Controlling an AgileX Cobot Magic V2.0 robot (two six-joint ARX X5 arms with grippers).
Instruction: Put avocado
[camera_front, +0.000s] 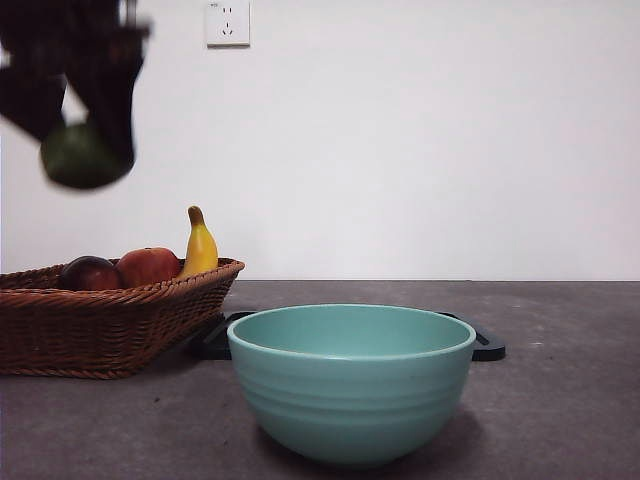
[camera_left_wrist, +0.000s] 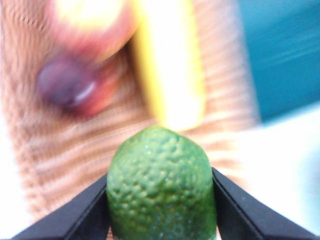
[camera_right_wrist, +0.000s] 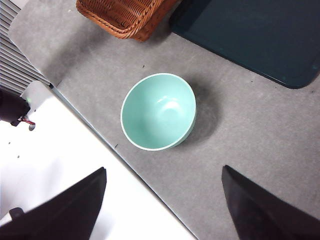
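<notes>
The avocado (camera_left_wrist: 161, 185), green with a pebbled skin, sits clamped between the two black jaws of my left gripper (camera_left_wrist: 161, 200). In the front view that gripper (camera_front: 85, 150) hangs high at the upper left, above the wicker basket (camera_front: 100, 320), with the avocado (camera_front: 78, 158) dark and blurred in its grasp. My right gripper (camera_right_wrist: 162, 200) is open, high above the table, looking down on the teal bowl (camera_right_wrist: 158, 111), which is empty.
The basket holds a dark red-purple fruit (camera_front: 90, 273), a red apple (camera_front: 148, 265) and a banana (camera_front: 199, 245). The teal bowl (camera_front: 350, 380) stands front and centre on the grey table. A dark flat tray (camera_front: 485, 348) lies behind it.
</notes>
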